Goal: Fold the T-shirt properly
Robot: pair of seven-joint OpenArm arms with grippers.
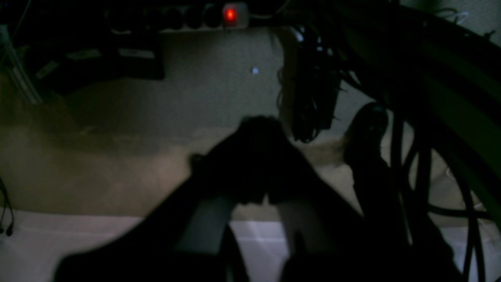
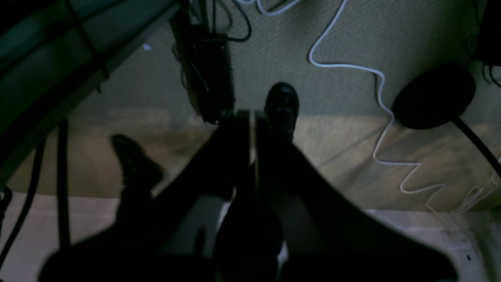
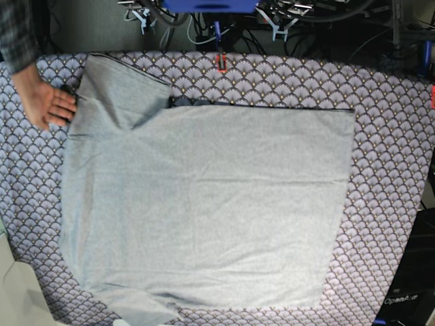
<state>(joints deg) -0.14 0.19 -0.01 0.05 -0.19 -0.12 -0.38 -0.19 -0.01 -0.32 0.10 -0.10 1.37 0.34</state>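
A: What did the left wrist view give you?

B: Very little. It was dark; the left gripper (image 1: 256, 197) showed as a black silhouette with its jaws brought together on nothing, pointing off past the table's edge at the floor, a power strip (image 1: 176, 17) with a red lit switch, and hanging cables (image 1: 313, 94). No T-shirt showed there.

A: And the right wrist view?

B: Much the same. The right gripper (image 2: 252, 129) had its fingers pressed nearly flat against each other, empty, aimed at the floor and a white cord (image 2: 375, 113) snaking across it. No T-shirt there either.

A: So where was the T-shirt?

B: Only in the base view. The light grey T-shirt (image 3: 204, 210) lay spread flat on the fan-scale tablecloth (image 3: 387, 109), its body running left to right across the picture: sleeves and dark neckline (image 3: 187, 102) toward the left, the straight hem at the right. A person's hand (image 3: 46, 102) rested on the cloth at the upper left, touching the edge of the far sleeve.

A: Which arm was nearer?

B: I couldn't tell; both grippers appeared at the top edge of that view. Both seemed parked beyond the far edge of the table, so the shirt lay out in front of them. By the rig's layout, I'd judge the left arm would meet the hem side and the right arm the sleeve side.
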